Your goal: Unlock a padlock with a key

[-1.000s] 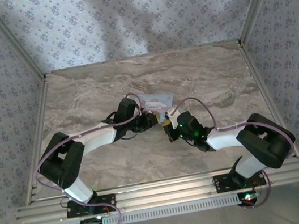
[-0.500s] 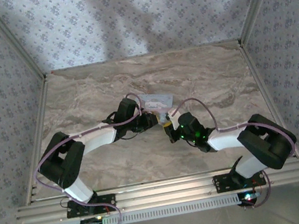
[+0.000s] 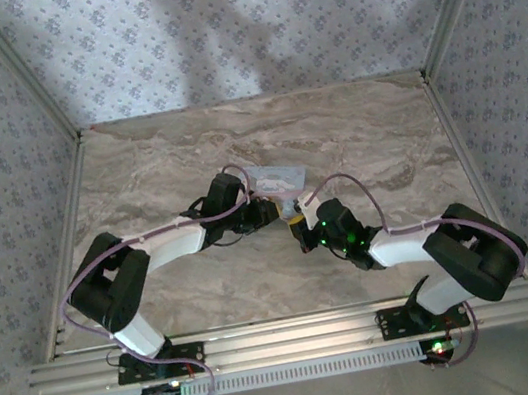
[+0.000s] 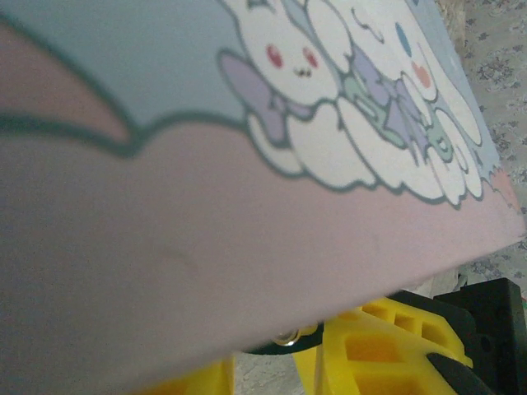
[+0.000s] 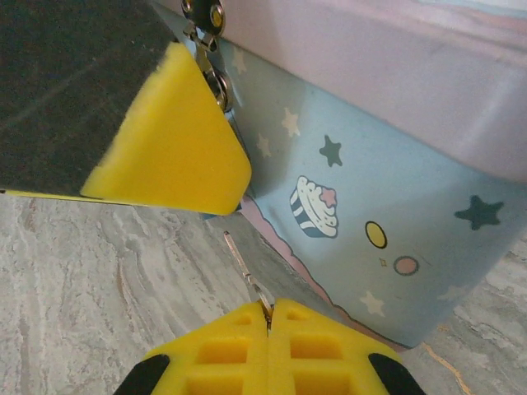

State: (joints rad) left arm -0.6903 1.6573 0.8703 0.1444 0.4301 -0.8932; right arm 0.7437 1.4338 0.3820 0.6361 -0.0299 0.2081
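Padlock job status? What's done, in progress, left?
Done: right gripper is shut on the key. In hand: key tip hangs free, aimed up toward the metal clasp on the tin. Left: insertion and turning; the blade is fully bare.

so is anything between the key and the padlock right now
The key, pinched in the right fingers, points up at the left gripper's yellow finger, which sits beside the metal clasp on the tin. The padlock itself can't be made out, so that finger looks like the only obstacle.
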